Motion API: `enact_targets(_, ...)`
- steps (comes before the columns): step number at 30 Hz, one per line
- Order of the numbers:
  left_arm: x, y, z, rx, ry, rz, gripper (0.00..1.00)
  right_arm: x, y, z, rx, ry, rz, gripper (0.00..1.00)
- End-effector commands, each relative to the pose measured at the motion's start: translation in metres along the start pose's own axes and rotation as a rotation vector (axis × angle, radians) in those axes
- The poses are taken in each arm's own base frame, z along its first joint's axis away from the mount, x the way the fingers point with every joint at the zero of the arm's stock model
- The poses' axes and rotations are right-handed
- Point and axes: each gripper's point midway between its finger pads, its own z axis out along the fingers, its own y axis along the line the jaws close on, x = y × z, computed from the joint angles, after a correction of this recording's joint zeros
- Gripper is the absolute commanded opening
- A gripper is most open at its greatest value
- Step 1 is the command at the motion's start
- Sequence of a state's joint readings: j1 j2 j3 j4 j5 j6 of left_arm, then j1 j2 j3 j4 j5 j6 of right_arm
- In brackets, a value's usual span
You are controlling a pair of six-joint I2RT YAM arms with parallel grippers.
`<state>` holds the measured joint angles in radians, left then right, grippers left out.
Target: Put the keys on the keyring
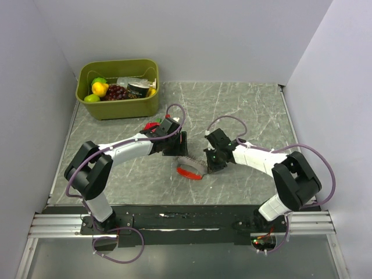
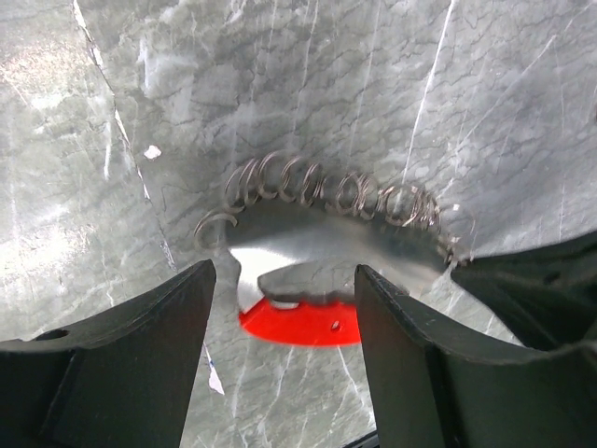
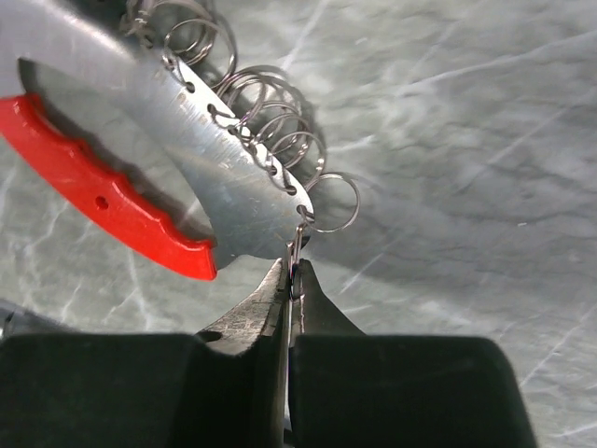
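1. Currently, the keyring (image 1: 190,170) is at the middle of the table (image 1: 250,110), between the two grippers.
2. Right gripper (image 3: 291,273) is clenched on the keyring, pinching the last wire loop at its end.
3. Left gripper (image 2: 283,278) is released, with fingers (image 2: 140,345) spread near the keyring's left end.

- Left arm (image 1: 125,150): bent near the table's left edge, forearm reaching right toward mid-table.
- Left gripper (image 2: 284,280): fingers spread wide apart, pointing down at the tabletop.
- Right arm (image 1: 256,158): bent near the right edge, forearm reaching left.
- Right gripper (image 3: 291,278): fingertips pressed together, pinching a wire ring of the keyring (image 3: 233,177).
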<state>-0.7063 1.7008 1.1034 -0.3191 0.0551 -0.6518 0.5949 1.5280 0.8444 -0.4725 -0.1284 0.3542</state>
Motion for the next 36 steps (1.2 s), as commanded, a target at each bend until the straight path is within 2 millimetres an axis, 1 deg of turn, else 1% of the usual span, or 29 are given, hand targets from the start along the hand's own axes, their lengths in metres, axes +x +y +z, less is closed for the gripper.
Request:
enact_targets(1, -0.008, -0.001, -0.006, 0.002, -0.034, -0.021, 0.68, 0.005, 0.024, -0.011, -0.086, -0.022, -0.042, 0.0)
enact_targets(2, -0.007, -0.002, -0.006, 0.004, -0.032, -0.022, 0.68, 0.009, 0.026, -0.013, -0.095, -0.022, -0.051, 0.0)
enact_targets(3, -0.008, -0.001, -0.006, 0.001, -0.035, -0.023, 0.68, 0.011, 0.032, -0.015, -0.116, -0.024, -0.066, 0.0)
enact_targets(4, -0.009, 0.0, -0.007, -0.001, -0.036, -0.025, 0.68, 0.016, 0.032, -0.014, -0.124, -0.015, -0.066, 0.0)
enact_targets(5, -0.008, 0.0, -0.007, -0.001, -0.036, -0.024, 0.68, 0.017, 0.033, -0.017, -0.135, -0.025, -0.067, 0.02)
enact_targets(6, -0.01, 0.0, -0.007, 0.0, -0.039, -0.026, 0.68, 0.017, 0.032, -0.018, -0.131, -0.032, -0.064, 0.12)
enact_targets(7, -0.009, 0.001, -0.008, -0.001, -0.04, -0.026, 0.68, 0.018, 0.031, -0.02, -0.129, -0.038, -0.063, 0.17)
enact_targets(8, -0.01, 0.001, -0.008, 0.0, -0.041, -0.026, 0.68, 0.017, 0.029, -0.02, -0.119, -0.041, -0.061, 0.3)
enact_targets(10, -0.01, 0.002, -0.009, -0.003, -0.044, -0.026, 0.68, 0.014, 0.025, -0.024, -0.087, -0.056, -0.058, 0.41)
enact_targets(11, -0.01, 0.003, -0.009, -0.004, -0.044, -0.027, 0.68, 0.012, 0.024, -0.025, -0.082, -0.063, -0.056, 0.48)
enact_targets(13, -0.009, 0.005, -0.009, -0.01, -0.043, -0.026, 0.68, 0.006, 0.028, -0.03, -0.091, -0.084, -0.06, 0.5)
enact_targets(14, -0.008, 0.006, -0.01, -0.02, -0.041, -0.023, 0.68, 0.004, 0.029, -0.032, -0.096, -0.09, -0.062, 0.55)
enact_targets(18, -0.003, 0.015, -0.012, -0.049, -0.035, -0.014, 0.68, -0.004, 0.04, -0.042, -0.111, -0.127, -0.115, 0.57)
enact_targets(19, 0.001, 0.018, -0.013, -0.054, -0.03, -0.015, 0.67, -0.008, 0.045, -0.045, -0.105, -0.138, -0.14, 0.57)
enact_targets(20, 0.002, 0.02, -0.013, -0.056, -0.027, -0.019, 0.67, -0.005, 0.048, -0.045, -0.087, -0.137, -0.169, 0.57)
enact_targets(21, 0.004, 0.021, -0.013, -0.058, -0.027, -0.024, 0.67, -0.009, 0.054, -0.047, -0.087, -0.145, -0.188, 0.56)
enact_targets(22, 0.009, 0.026, -0.013, -0.066, -0.018, -0.028, 0.67, -0.007, 0.056, -0.044, -0.081, -0.13, -0.198, 0.54)
enact_targets(23, 0.01, 0.027, -0.012, -0.065, -0.015, -0.037, 0.67, -0.004, 0.063, -0.042, -0.092, -0.121, -0.217, 0.53)
enact_targets(24, 0.012, 0.027, -0.012, -0.055, -0.01, -0.043, 0.67, -0.005, 0.067, -0.041, -0.1, -0.118, -0.22, 0.49)
enact_targets(25, 0.017, 0.03, -0.011, -0.058, 0.001, -0.049, 0.67, -0.002, 0.07, -0.034, -0.098, -0.094, -0.223, 0.36)
enact_targets(26, 0.019, 0.032, -0.011, -0.057, 0.005, -0.055, 0.67, 0.002, 0.075, -0.03, -0.107, -0.08, -0.232, 0.29)
enact_targets(27, 0.021, 0.033, -0.009, -0.053, 0.013, -0.062, 0.67, 0.002, 0.079, -0.024, -0.109, -0.068, -0.23, 0.24)
enact_targets(28, 0.025, 0.034, -0.009, -0.053, 0.022, -0.064, 0.66, 0.003, 0.083, -0.021, -0.116, -0.062, -0.233, 0.16)
enact_targets(31, 0.031, 0.035, -0.005, -0.043, 0.039, -0.075, 0.66, 0.006, 0.094, -0.009, -0.141, -0.031, -0.227, 0.05)
enact_targets(34, 0.038, 0.034, -0.001, -0.027, 0.062, -0.085, 0.65, 0.01, 0.101, 0.005, -0.161, 0.009, -0.204, 0.0)
enact_targets(36, 0.041, 0.034, 0.001, -0.021, 0.074, -0.091, 0.64, 0.015, 0.1, 0.014, -0.155, 0.042, -0.187, 0.0)
